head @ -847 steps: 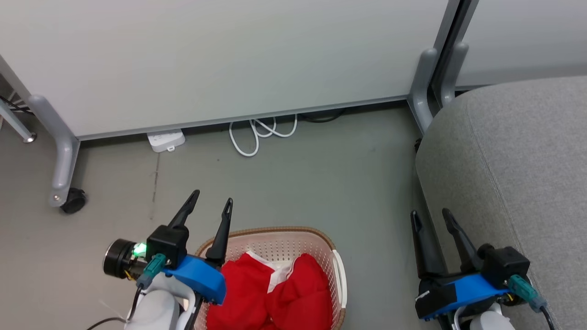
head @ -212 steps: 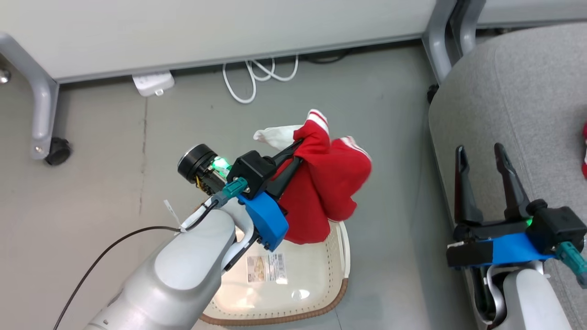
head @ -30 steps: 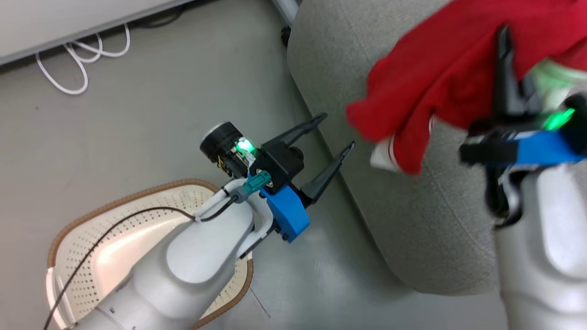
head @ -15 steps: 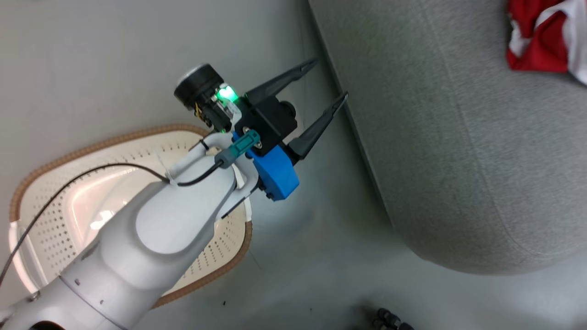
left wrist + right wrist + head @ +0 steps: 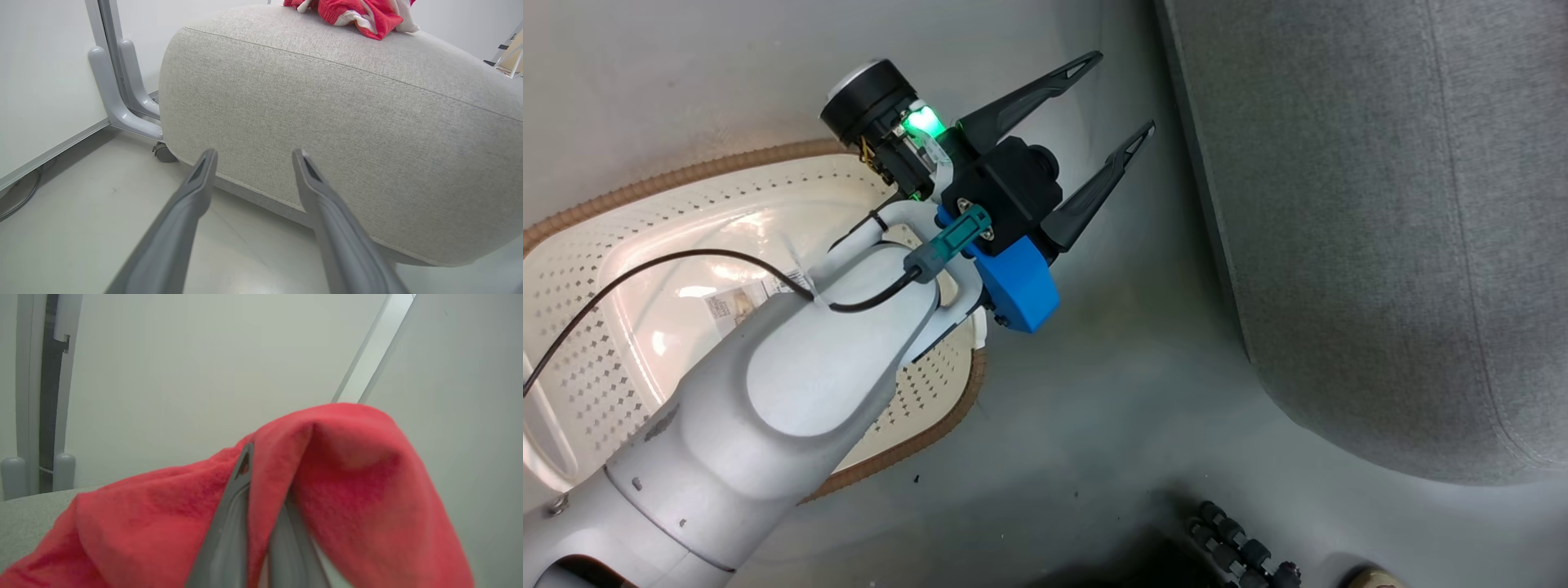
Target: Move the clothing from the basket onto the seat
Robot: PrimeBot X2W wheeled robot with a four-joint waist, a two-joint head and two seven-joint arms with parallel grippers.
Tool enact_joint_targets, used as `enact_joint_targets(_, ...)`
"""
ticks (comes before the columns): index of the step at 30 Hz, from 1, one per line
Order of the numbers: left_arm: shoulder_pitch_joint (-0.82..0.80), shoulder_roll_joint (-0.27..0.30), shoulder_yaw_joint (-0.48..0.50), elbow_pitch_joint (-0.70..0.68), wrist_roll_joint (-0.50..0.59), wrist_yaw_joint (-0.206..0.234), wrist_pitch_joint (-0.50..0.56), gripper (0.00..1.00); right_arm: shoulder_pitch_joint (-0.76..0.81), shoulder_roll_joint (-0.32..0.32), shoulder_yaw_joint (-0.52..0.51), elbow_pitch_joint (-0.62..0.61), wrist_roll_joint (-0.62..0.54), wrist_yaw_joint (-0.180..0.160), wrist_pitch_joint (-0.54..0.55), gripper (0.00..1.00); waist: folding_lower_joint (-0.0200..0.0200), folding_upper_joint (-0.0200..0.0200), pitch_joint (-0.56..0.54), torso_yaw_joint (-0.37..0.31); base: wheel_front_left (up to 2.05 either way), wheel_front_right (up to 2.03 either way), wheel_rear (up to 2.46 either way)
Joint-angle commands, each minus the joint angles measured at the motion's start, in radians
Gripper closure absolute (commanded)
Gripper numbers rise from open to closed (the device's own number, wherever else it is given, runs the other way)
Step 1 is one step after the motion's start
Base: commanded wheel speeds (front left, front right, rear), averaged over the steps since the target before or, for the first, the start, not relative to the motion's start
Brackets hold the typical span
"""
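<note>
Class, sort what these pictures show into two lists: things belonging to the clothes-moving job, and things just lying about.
Job: basket, seat, clothing on the seat, red garment shut in the right gripper, open left gripper.
Lying about: grey partition foot, dark castor beside it.

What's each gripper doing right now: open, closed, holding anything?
Left gripper: open, holding nothing.
Right gripper: closed on the red clothing.

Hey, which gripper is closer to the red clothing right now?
Right. The right gripper has its jaws shut on a red garment. The left gripper hangs open, low beside the seat, well below the second garment lying on the seat's top.
</note>
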Motion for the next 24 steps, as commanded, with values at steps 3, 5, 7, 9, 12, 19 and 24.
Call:
enact_joint_targets(3, -0.006, 0.007, -0.006, -0.007, 0.001, 0.003, -0.002, 0.00, 0.016, 0.028, -0.016, 0.073, -0.023, -0.001, 0.000, 1.00, -0.0001, 0.0000, 0.010, 0.009, 0.00, 0.00, 0.00)
enact_joint_targets(5, -0.004, 0.006, -0.008, -0.006, -0.002, 0.004, -0.005, 0.00, 0.025, 0.051, -0.021, 0.105, -0.038, -0.001, 0.000, 1.00, -0.0001, 0.0000, 0.010, 0.012, 0.00, 0.00, 0.00)
enact_joint_targets(7, -0.002, 0.006, -0.010, -0.004, -0.005, 0.005, -0.007, 0.00, 0.032, 0.069, -0.029, 0.125, -0.048, -0.001, 0.000, 1.00, -0.0001, 0.0000, 0.007, 0.015, 0.00, 0.00, 0.00)
enact_joint_targets(9, -0.002, 0.006, -0.011, -0.002, -0.008, 0.006, -0.006, 0.00, 0.039, 0.087, -0.035, 0.140, -0.059, -0.001, 0.000, 1.00, -0.0001, 0.0000, 0.003, 0.017, 0.00, 0.00, 0.00)
enact_joint_targets(12, 0.000, 0.007, -0.012, 0.002, -0.010, 0.008, -0.009, 0.00, 0.045, 0.107, -0.037, 0.157, -0.075, -0.001, 0.000, 1.00, -0.0001, 0.0000, -0.008, 0.018, 0.00, 0.00, 0.00)
enact_joint_targets(19, 0.024, -0.005, -0.017, 0.023, -0.023, 0.014, -0.033, 0.00, 0.070, 0.156, -0.059, 0.143, -0.115, -0.001, 0.000, 0.00, -0.0001, 0.0000, -0.074, 0.023, 0.00, 0.00, 0.00)
enact_joint_targets(24, 0.055, -0.022, -0.015, 0.048, -0.040, 0.023, -0.062, 0.00, 0.158, 0.188, -0.054, 0.111, -0.148, -0.001, 0.000, 0.00, -0.0001, 0.0000, -0.161, 0.032, 0.00, 0.00, 0.00)
